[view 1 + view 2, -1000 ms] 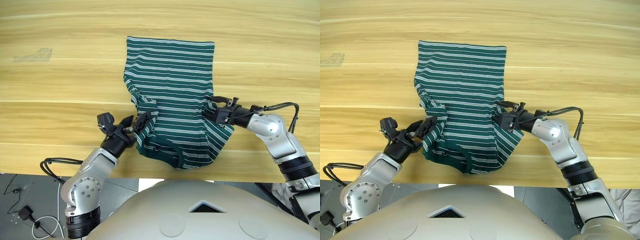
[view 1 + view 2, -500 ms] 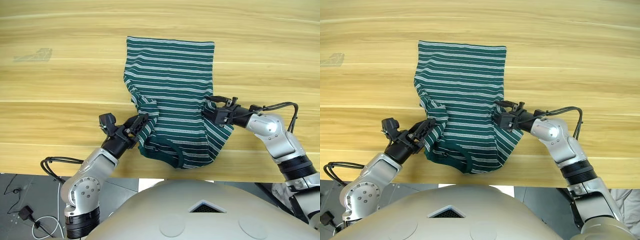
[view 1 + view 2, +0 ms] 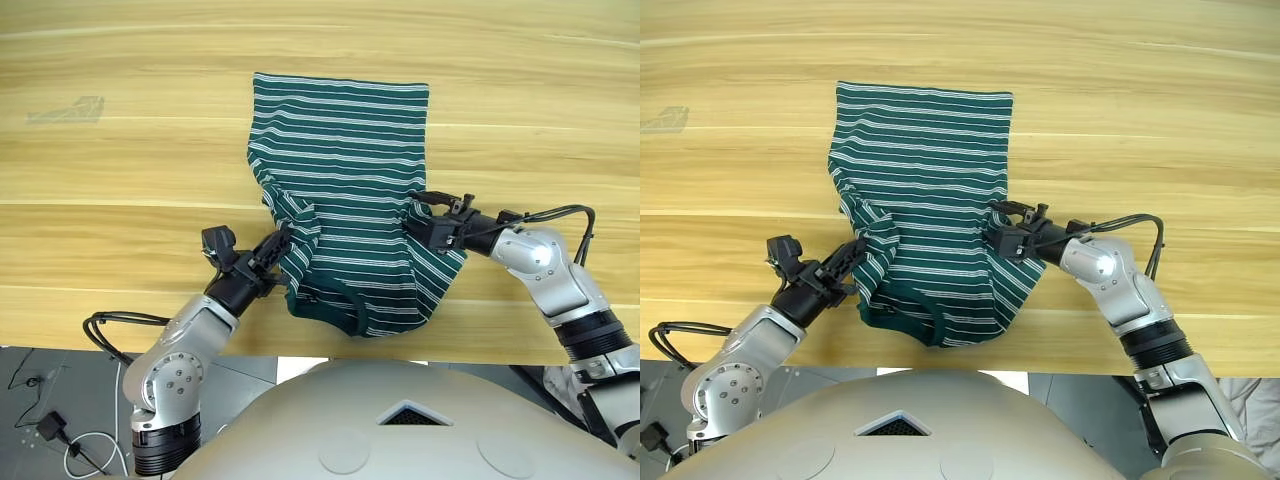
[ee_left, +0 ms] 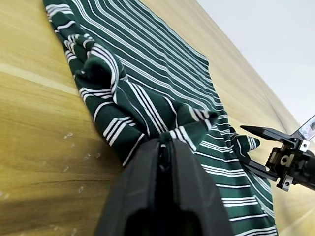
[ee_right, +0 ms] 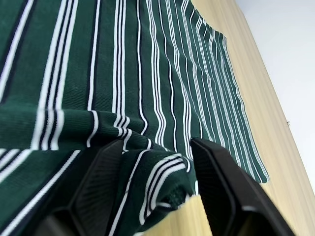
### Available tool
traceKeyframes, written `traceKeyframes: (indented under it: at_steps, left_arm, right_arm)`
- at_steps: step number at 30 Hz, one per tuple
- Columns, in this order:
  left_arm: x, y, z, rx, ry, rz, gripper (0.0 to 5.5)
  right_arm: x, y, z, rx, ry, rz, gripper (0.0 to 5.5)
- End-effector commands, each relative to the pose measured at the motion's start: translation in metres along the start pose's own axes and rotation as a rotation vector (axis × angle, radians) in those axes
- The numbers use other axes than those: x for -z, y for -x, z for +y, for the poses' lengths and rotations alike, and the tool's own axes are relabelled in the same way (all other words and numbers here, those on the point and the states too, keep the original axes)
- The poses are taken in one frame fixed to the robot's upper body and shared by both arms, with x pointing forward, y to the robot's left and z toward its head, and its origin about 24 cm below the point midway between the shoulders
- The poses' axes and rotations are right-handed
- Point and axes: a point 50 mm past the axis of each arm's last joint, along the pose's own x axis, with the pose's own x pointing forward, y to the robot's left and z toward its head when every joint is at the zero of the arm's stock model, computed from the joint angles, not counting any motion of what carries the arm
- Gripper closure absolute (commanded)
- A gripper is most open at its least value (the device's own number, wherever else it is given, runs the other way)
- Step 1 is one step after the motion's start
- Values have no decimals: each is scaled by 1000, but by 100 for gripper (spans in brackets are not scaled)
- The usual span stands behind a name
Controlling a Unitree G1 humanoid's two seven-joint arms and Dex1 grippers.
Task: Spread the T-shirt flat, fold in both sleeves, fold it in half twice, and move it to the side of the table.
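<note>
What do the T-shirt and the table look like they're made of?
T-shirt: soft knit fabric, likely cotton, matte; it bunches into folds and shows a fine knit texture up close. Table: light wood or wood-look laminate, smooth with a faint sheen; long grain lines and plank seams, though which one is unclear.

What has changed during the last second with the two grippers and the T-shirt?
The left gripper stayed almost in place at the left edge of the T-shirt and shut on a fold of the fabric. That near left edge shifted slightly inward. The right gripper stayed open at the shirt's right edge, and the far part of the shirt stayed flat on the table.
</note>
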Motion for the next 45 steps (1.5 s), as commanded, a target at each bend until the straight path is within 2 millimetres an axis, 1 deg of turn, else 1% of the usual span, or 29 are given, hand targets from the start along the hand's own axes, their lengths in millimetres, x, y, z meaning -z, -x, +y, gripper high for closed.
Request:
traceKeyframes:
  at_steps: [1, 7, 10, 12, 15, 17, 19, 21, 23, 25, 27, 28, 30, 32, 34, 35, 37, 41, 43, 45]
  left_arm:
    - [1, 0, 0, 3, -29, 15, 550]
    - [-1, 0, -4, 37, -65, 14, 550]
    - [-12, 2, -5, 47, -112, -27, 550]
    - [-25, 6, -5, 58, -145, -81, 550]
    - [-55, 24, -6, 98, -215, -222, 550]
    - [-78, 44, -4, 127, -265, -335, 550]
    - [-93, 61, -3, 149, -309, -416, 550]
    - [-99, 72, 0, 147, -329, -447, 550]
    - [-97, 78, 9, 107, -327, -435, 550]
    - [-85, 77, 25, -7, -315, -366, 550]
    - [-66, 73, 39, -114, -318, -254, 550]
    - [-55, 70, 43, -147, -321, -193, 550]
    - [-33, 63, 44, -158, -322, -92, 550]
    - [-18, 58, 43, -161, -367, -22, 550]
    - [-18, 60, 53, -242, -429, -1, 550]
    - [-22, 62, 60, -288, -447, -1, 550]
    - [-29, 66, 67, -328, -487, 7, 550]
    - [-35, 70, 62, -267, -598, 61, 550]
    - [-41, 75, 66, -260, -663, 75, 550]
    - [-42, 80, 74, -272, -681, 86, 550]
  right_arm:
    - [13, -1, 21, -92, -26, 82, 293]
    - [14, -2, 21, -91, -25, 82, 293]
    - [13, -3, 21, -91, -23, 81, 293]
    - [13, -4, 21, -92, -22, 79, 293]
    - [12, -5, 20, -95, -19, 77, 293]
    - [12, -5, 20, -95, -17, 77, 293]
    - [11, -6, 19, -94, -16, 76, 293]
    - [11, -6, 20, -94, -16, 76, 293]
    - [11, -5, 20, -93, -18, 77, 293]
    - [12, -4, 21, -94, -17, 80, 293]
    - [12, -3, 21, -93, -17, 83, 293]
    - [12, -3, 21, -89, -19, 85, 293]
    - [11, -3, 22, -84, -21, 87, 293]
    - [11, -4, 23, -83, -23, 84, 293]
    - [11, -3, 25, -84, -24, 84, 293]
    - [11, -3, 25, -83, -25, 86, 293]
    - [11, -2, 25, -81, -25, 89, 293]
    - [14, 2, 23, -97, -20, 104, 293]
    - [18, 11, 23, -159, -20, 113, 293]
    - [21, 17, 19, -185, -18, 119, 293]
